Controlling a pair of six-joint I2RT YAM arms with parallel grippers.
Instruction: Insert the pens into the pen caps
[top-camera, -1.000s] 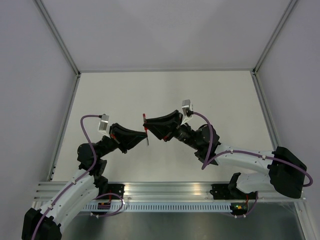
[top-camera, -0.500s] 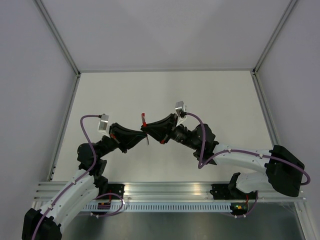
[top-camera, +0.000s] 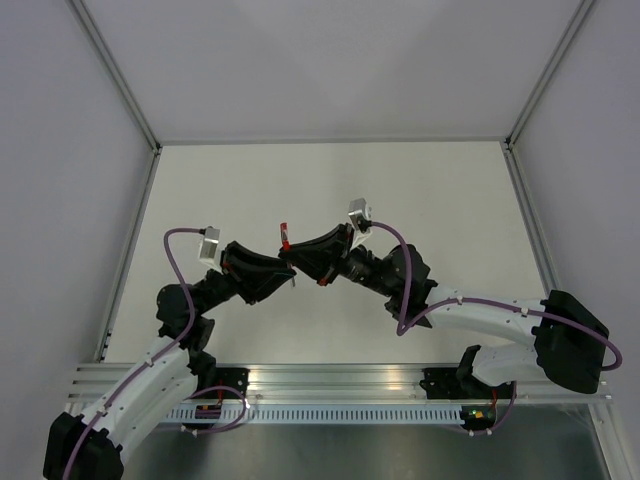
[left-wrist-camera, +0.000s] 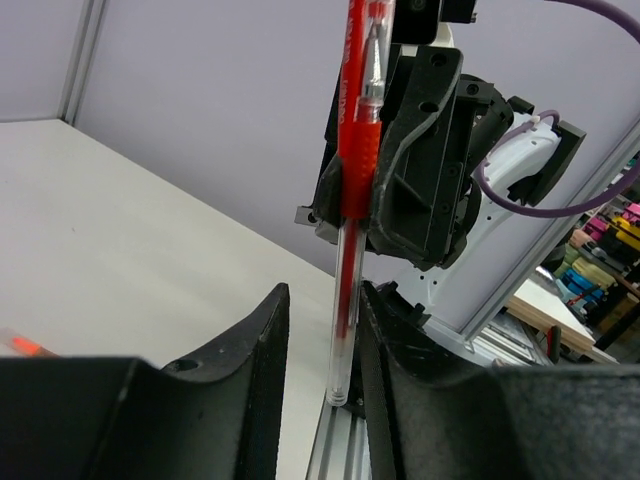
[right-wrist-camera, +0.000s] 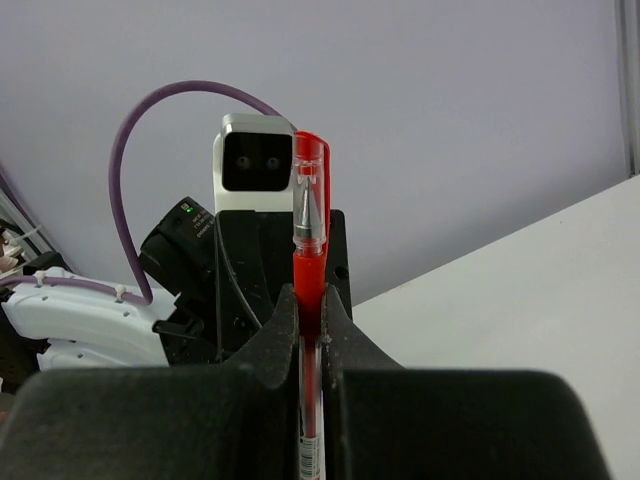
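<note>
At the centre of the top view, above the table, the two grippers meet tip to tip. The right gripper is clamped tight on a red pen, its fingers pressed on the red grip section. The pen runs straight up the middle of the right wrist frame. At its upper end a clear cap with a red clip covers the point.

In the left wrist view the pen's clear lower barrel lies between the fingers of the left gripper, which is narrowly parted. A gap shows on the pen's left side. The right-hand finger sits just beside the barrel; whether it touches, I cannot tell.
</note>
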